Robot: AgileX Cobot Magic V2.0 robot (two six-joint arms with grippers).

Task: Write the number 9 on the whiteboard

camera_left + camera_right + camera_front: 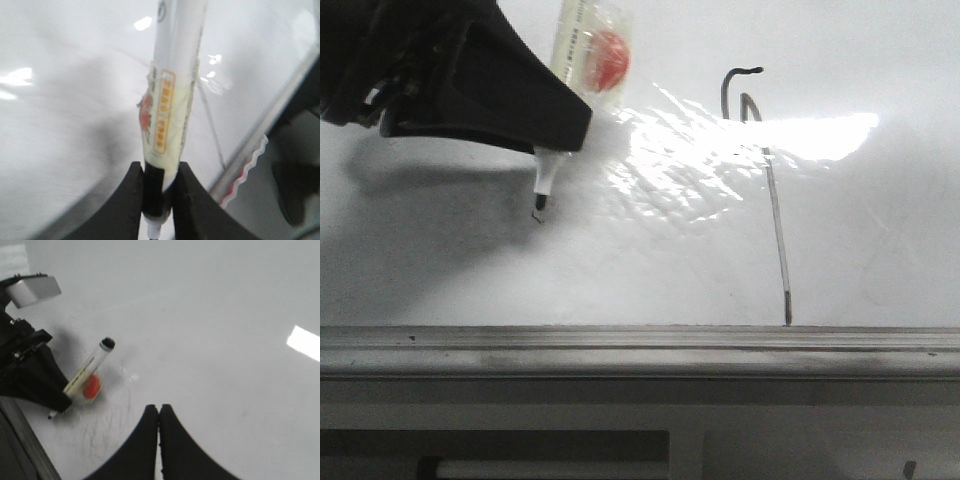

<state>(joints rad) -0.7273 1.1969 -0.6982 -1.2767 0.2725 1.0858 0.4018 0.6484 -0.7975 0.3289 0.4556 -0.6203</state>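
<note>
My left gripper [558, 138] is shut on a white marker [546, 178] with a red-and-yellow label. It holds the marker tip-down at the whiteboard [650, 270], left of centre, with the tip just above a tiny dark scratch mark [536, 216]. The number 9 [775, 200] is a thin grey line to the right, with a hooked loop on top and a long tail reaching the rail. In the left wrist view the fingers [131, 192] clamp the marker [172, 100]. My right gripper [159, 409] is shut and empty above bare board.
A grey metal rail [640, 350] edges the board's near side and also shows in the left wrist view [265, 130]. Bright glare [790, 135] lies across the board's middle. The right wrist view shows the left arm [27, 375] with the marker [87, 372].
</note>
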